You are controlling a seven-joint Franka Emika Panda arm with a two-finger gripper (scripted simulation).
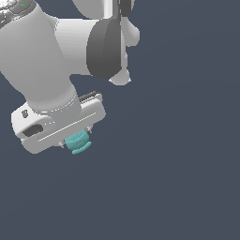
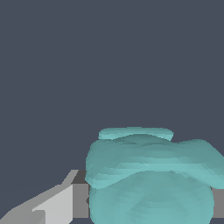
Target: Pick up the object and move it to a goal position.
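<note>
Nearest the wrist camera, the object [image 2: 151, 179] fills the foreground: a teal-cyan lump with banded, ridged sides, seated between the tool's fingers [image 2: 78, 199]; one grey pad is pressed against one flank and a sliver of another shows at the opposite edge of the picture, so the tool reads as clamped on the object, with no gap visible on the nearer side. In the exterior view the tool [image 1: 77, 140] hangs under the white head at a slant, and the object [image 1: 77, 143] pokes out beneath it, well clear of anything; nothing but flat dark blue-grey shows behind, so I cannot tell whether a counter lies below or how high the load is.

The step in hand looks like the carry toward the goal; no goal marker appears in either view, so its direction cannot be judged from here. To do it well: keep the squeeze steady, since the rounded, ridged sides could let the lump rotate or slide out; move smoothly, without jerks or sharp wrist turns; hold the tilt of the head constant so the lump does not creep along the pads; release only once the arm is at rest over the goal.

Counted: one object; one tool; two fingers, one plain and one only glimpsed; one arm [image 1: 42, 51].
</note>
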